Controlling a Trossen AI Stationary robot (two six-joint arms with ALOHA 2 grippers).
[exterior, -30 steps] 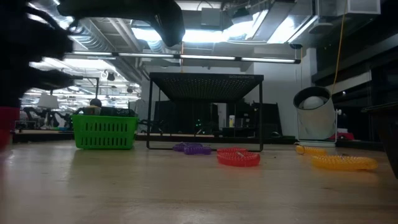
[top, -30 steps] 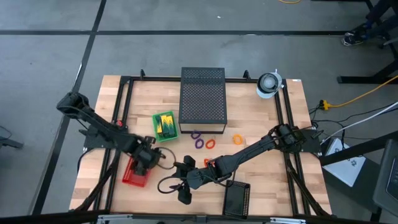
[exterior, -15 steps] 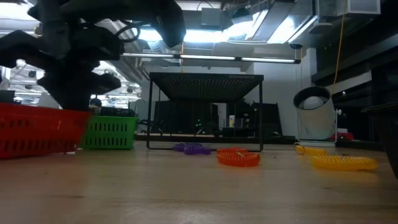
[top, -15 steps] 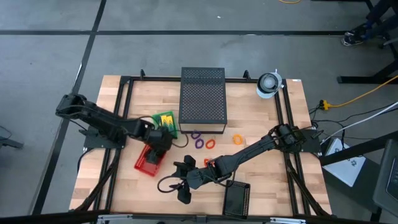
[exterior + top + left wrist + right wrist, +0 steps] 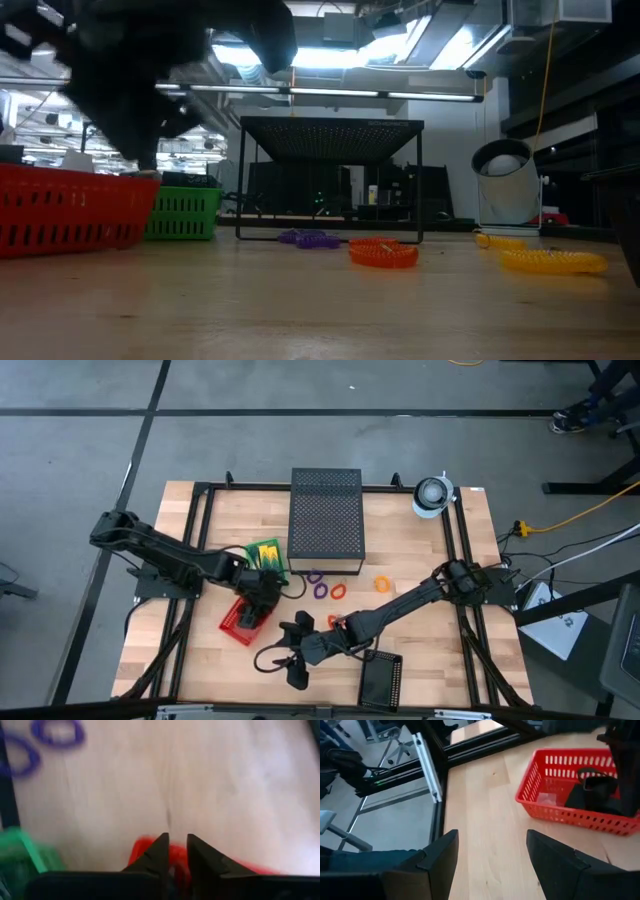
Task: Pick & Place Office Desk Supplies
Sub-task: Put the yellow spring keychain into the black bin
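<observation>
Your left gripper (image 5: 258, 592) sits over the red basket (image 5: 241, 618) rim, jaws slightly apart around it. Right gripper (image 5: 291, 656) waits near the desk (image 5: 420, 650) front, jaws wide apart.

No legible text, label, brand, number or sign appears in any view; the printing on the yellow-and-green crayon boxes (image 5: 266, 558) is too small to read.

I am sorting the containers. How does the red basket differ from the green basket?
The red basket lies nearer the table's front; the green basket sits farther back, beside the black perforated box. The left claw is at the red basket's rim; nothing touches the green one, which holds yellow boxes. Both have slotted walls.
</observation>
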